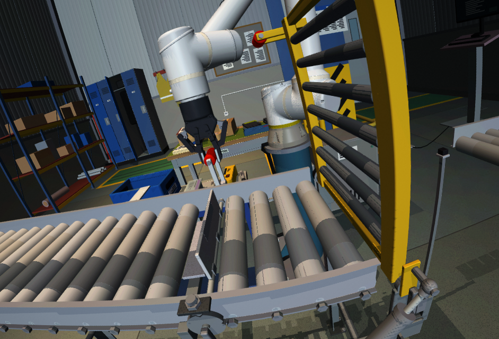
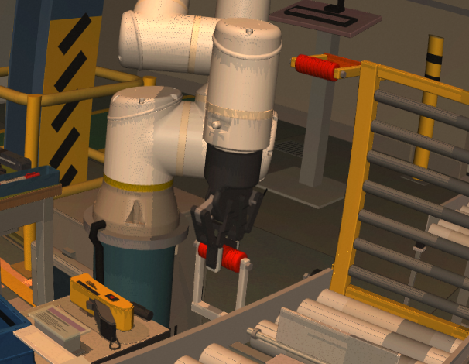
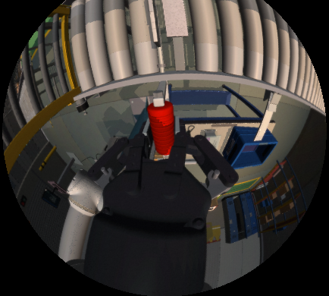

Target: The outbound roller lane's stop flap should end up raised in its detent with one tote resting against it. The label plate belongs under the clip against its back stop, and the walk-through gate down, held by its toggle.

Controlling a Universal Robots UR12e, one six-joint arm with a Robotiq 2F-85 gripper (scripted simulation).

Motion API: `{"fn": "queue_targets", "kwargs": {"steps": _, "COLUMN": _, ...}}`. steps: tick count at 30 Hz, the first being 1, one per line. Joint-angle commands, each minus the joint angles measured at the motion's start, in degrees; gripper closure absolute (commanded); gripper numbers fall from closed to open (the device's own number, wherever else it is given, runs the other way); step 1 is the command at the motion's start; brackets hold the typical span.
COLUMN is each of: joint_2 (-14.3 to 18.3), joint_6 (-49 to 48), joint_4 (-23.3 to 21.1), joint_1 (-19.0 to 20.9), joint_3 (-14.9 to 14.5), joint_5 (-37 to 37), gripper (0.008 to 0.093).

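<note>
On the far side of the roller lane (image 1: 169, 243), the stop flap's red handle grip (image 1: 210, 156) (image 2: 223, 255) (image 3: 161, 128) is held in my closed gripper (image 1: 207, 155) (image 2: 221, 250) (image 3: 162, 148), at the top of a pale lever frame (image 2: 217, 288). The grey stop flap (image 1: 207, 233) (image 2: 336, 344) stands up between the rollers. No tote is on the lane. The yellow walk-through gate (image 1: 354, 118) (image 2: 415, 196) stands raised at the lane's end, its red handle (image 1: 258, 38) (image 2: 316, 67) high up.
Behind the lane stand my arm's pedestal (image 2: 139, 250), a workbench, blue lockers (image 1: 129, 110) and shelving (image 1: 44, 138). A blue tote (image 1: 147, 188) sits on the floor beyond the lane. A yellow scanner (image 2: 102, 303) and a label plate (image 2: 57, 321) lie on a small stand.
</note>
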Motion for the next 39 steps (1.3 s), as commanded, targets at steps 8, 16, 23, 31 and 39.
{"fn": "queue_targets", "kwargs": {"steps": 8, "joint_2": -0.01, "joint_6": 0.0, "joint_4": -0.05, "joint_1": -0.01, "joint_3": -0.06, "joint_5": -0.04, "gripper": 0.0584}}
{"fn": "queue_targets", "kwargs": {"steps": 16, "joint_2": 0.0, "joint_6": 0.0, "joint_4": -0.05, "joint_1": -0.01, "joint_3": -0.06, "joint_5": -0.04, "gripper": 0.0519}}
{"fn": "queue_targets", "kwargs": {"steps": 23, "joint_2": 0.01, "joint_6": 0.0, "joint_4": -0.05, "joint_1": -0.02, "joint_3": -0.06, "joint_5": -0.04, "gripper": 0.0379}}
{"fn": "queue_targets", "kwargs": {"steps": 31, "joint_2": 0.02, "joint_6": 0.0, "joint_4": -0.05, "joint_1": -0.02, "joint_3": -0.06, "joint_5": -0.04, "gripper": 0.0334}}
{"fn": "queue_targets", "kwargs": {"steps": 39, "joint_2": -0.16, "joint_6": 0.0, "joint_4": 0.24, "joint_1": -0.01, "joint_3": -0.18, "joint_5": -0.04, "gripper": 0.0334}}
